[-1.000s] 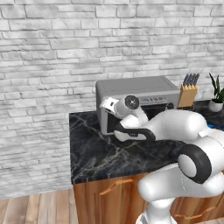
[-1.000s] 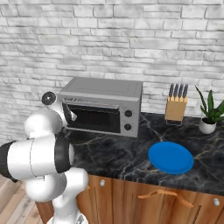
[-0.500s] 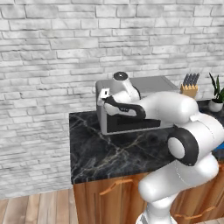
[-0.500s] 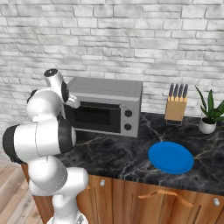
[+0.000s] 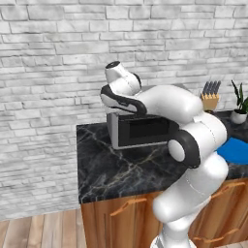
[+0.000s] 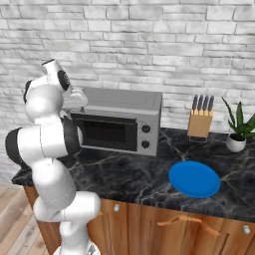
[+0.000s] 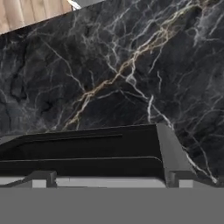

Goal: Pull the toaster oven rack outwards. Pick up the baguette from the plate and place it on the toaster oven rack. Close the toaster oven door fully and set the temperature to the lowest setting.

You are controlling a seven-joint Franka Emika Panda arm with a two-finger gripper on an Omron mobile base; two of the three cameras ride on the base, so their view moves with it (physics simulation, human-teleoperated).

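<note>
Right, toaster oven (image 6: 122, 122) sits centre frame on tabletop (image 6: 149, 174), door (image 6: 105, 132) closed, plate (image 6: 194, 178) bare. Jaws wide open, empty. Door: stiff, hinged; grab its top edge.

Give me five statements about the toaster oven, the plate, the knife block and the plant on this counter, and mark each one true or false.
1. The toaster oven door is shut against the toaster oven. True.
2. A baguette lies on the blue plate. False: the plate is bare.
3. The knife block stands between the toaster oven and the potted plant. True.
4. The two knobs sit on the left side of the oven's front. False: they sit on its right panel.
5. The plate leans upright against the brick wall. False: it lies flat on the dark marble counter, nearer the front edge than the oven.
</note>
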